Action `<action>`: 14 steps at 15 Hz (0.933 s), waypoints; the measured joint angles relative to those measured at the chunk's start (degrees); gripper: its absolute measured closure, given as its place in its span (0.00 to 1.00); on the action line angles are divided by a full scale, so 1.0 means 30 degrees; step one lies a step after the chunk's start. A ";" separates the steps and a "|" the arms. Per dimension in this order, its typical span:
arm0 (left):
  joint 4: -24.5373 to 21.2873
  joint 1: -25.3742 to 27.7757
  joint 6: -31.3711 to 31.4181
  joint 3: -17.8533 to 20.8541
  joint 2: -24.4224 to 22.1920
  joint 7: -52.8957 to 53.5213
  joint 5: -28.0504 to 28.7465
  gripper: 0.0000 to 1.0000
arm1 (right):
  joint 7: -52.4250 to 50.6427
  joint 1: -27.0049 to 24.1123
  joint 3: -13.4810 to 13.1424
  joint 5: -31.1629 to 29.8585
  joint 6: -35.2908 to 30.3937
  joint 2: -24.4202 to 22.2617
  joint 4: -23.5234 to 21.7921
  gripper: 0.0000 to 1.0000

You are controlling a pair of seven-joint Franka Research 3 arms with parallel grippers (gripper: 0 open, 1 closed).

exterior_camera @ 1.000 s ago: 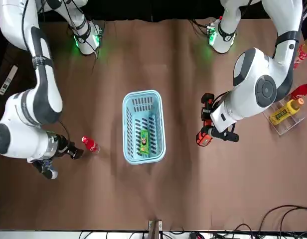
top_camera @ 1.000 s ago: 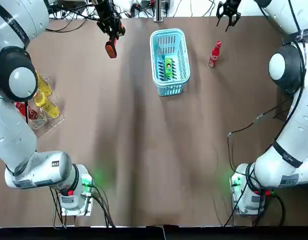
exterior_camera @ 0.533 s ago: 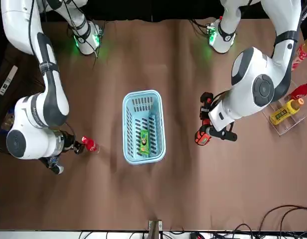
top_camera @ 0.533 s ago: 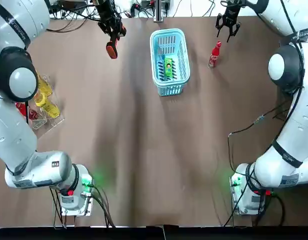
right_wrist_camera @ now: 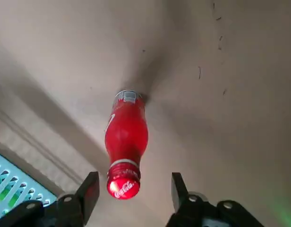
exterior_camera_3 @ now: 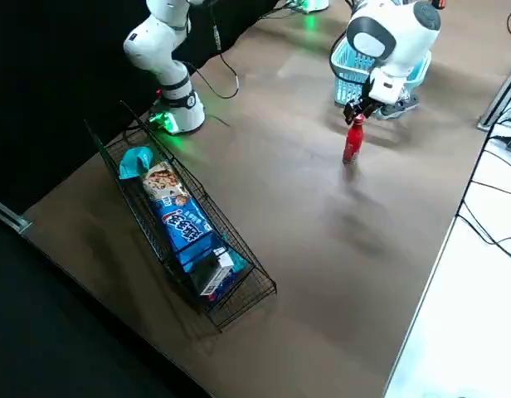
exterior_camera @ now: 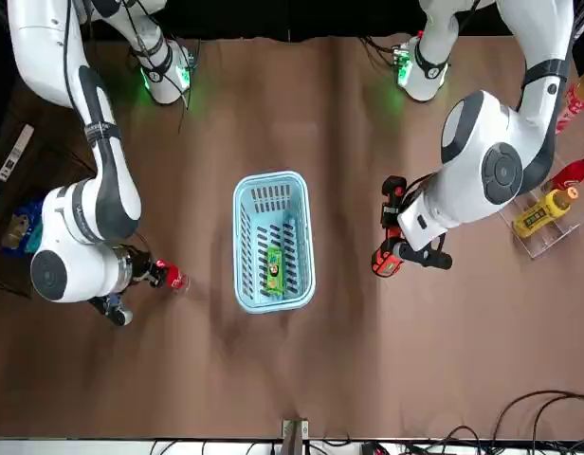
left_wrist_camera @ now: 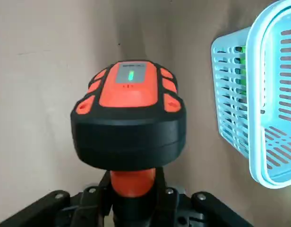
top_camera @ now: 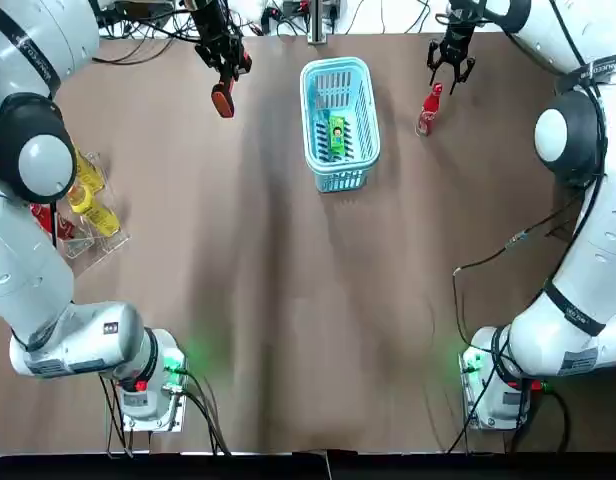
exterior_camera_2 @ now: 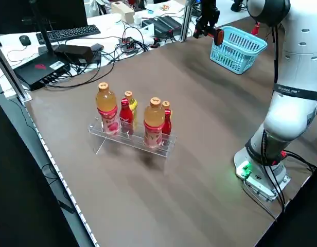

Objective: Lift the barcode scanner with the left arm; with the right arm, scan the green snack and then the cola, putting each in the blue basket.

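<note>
An orange and black barcode scanner (top_camera: 223, 98) hangs above the table left of the blue basket (top_camera: 308, 70), with my left gripper (top_camera: 229, 68) shut on its handle. The left wrist view shows the scanner's head (left_wrist_camera: 129, 113) with a green light on it. The green snack (top_camera: 336, 135) lies inside the basket. A red cola bottle (top_camera: 429, 108) stands upright to the right of the basket. My right gripper (top_camera: 450, 62) hovers open just over it. In the right wrist view the red cap (right_wrist_camera: 123, 187) sits between the two spread fingers (right_wrist_camera: 91, 189), not touching them.
A clear rack with several drink bottles (top_camera: 83, 200) stands at the table's left edge. A wire basket of snack packs (exterior_camera_3: 185, 224) sits off the right side. Cables and boxes line the far edge (exterior_camera_2: 148, 31).
My right gripper has come in from the far table edge and down over the cola's cap. The left arm and the scanner have barely moved.
</note>
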 joint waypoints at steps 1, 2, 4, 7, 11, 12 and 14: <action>-0.0002 0.0000 -0.0005 0.0000 0.0009 0.0000 0.0000 0.63 | 0.0001 0.0000 0.0000 0.0000 0.0209 0.0000 -0.0139 0.30; -0.0006 0.0000 -0.0009 0.0000 0.0021 0.0000 0.0000 0.63 | 0.0005 0.0001 0.0000 0.0000 0.0430 0.0004 -0.0247 0.32; -0.0021 0.0000 -0.0012 0.0000 0.0044 0.0000 0.0000 0.63 | 0.0015 0.0001 0.0000 0.0000 0.0602 0.0007 -0.0435 0.35; -0.0022 0.0006 -0.0013 0.0007 0.0056 0.0000 0.0001 0.63 | 0.0019 0.0024 0.0001 0.0000 0.0688 0.0008 -0.0664 0.37; -0.0022 0.0018 -0.0013 0.0024 0.0056 0.0000 0.0002 0.63 | 0.0212 0.0196 0.0006 0.0002 0.0766 0.0007 -0.0696 0.56; -0.0022 0.0019 -0.0013 0.0031 0.0056 0.0000 0.0002 0.63 | 0.0255 0.0258 0.0007 0.0006 0.0795 0.0007 -0.0695 0.61; -0.0022 0.0026 -0.0013 0.0044 0.0056 0.0001 0.0002 0.63 | 0.0296 0.0264 0.0006 0.0032 0.0831 0.0004 -0.0694 0.67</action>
